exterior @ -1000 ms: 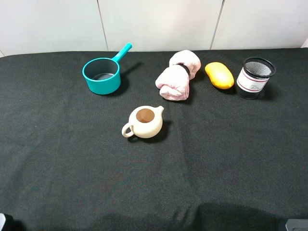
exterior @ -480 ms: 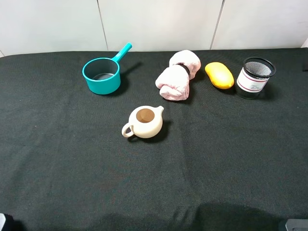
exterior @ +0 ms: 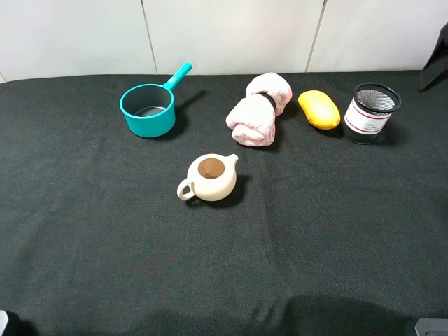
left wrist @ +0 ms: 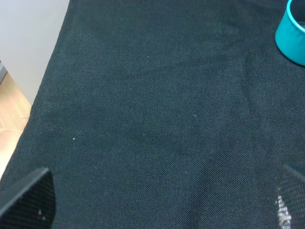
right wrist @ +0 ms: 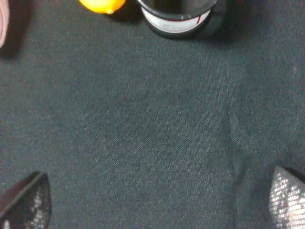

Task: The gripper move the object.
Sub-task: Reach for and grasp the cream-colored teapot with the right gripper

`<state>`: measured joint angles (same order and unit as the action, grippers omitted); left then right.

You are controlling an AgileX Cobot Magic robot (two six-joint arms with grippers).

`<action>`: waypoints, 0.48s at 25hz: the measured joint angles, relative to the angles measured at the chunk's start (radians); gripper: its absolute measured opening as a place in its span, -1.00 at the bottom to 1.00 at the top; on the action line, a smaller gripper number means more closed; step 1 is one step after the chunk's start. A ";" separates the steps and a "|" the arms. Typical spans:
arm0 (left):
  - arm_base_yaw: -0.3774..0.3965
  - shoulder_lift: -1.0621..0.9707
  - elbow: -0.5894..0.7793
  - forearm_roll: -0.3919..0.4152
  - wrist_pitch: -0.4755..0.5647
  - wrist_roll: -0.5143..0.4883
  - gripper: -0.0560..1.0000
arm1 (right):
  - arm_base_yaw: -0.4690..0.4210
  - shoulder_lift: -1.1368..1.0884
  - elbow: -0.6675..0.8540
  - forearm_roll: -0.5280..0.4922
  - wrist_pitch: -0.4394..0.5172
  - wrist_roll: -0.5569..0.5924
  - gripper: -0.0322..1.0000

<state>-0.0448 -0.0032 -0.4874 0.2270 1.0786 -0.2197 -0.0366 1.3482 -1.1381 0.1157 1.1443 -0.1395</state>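
The cream teapot (exterior: 210, 178) with a brown round top stands upright near the middle of the black cloth, with its loop handle to the left and its spout to the upper right. It shows in neither wrist view. My left gripper (left wrist: 161, 202) is open and empty over bare cloth at the table's left side. My right gripper (right wrist: 157, 200) is open and empty over bare cloth, short of the mesh cup. A dark part of an arm (exterior: 436, 59) shows at the far right edge of the exterior view. Nothing touches the teapot.
A teal saucepan (exterior: 148, 108) stands at the back left and also shows in the left wrist view (left wrist: 293, 33). A pink rolled towel (exterior: 257, 112), a yellow object (exterior: 319, 109) and a black mesh cup (exterior: 371, 112) line the back right. The table's left edge (left wrist: 45, 90) is near.
A dark arm part has come into view at the upper right edge of the exterior view. The teapot and the other objects have not moved.
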 joint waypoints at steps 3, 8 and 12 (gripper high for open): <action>0.000 0.000 0.000 0.000 0.000 0.000 0.82 | 0.000 0.051 -0.040 -0.001 0.015 -0.006 0.41; 0.000 0.000 0.000 0.000 0.000 0.000 0.82 | 0.000 0.109 -0.073 -0.001 0.020 -0.017 0.41; 0.000 0.000 0.000 0.000 0.000 0.000 0.82 | 0.000 0.121 -0.074 0.004 0.020 -0.025 0.41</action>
<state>-0.0448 -0.0032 -0.4874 0.2270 1.0786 -0.2197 -0.0366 1.4689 -1.2125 0.1200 1.1640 -0.1649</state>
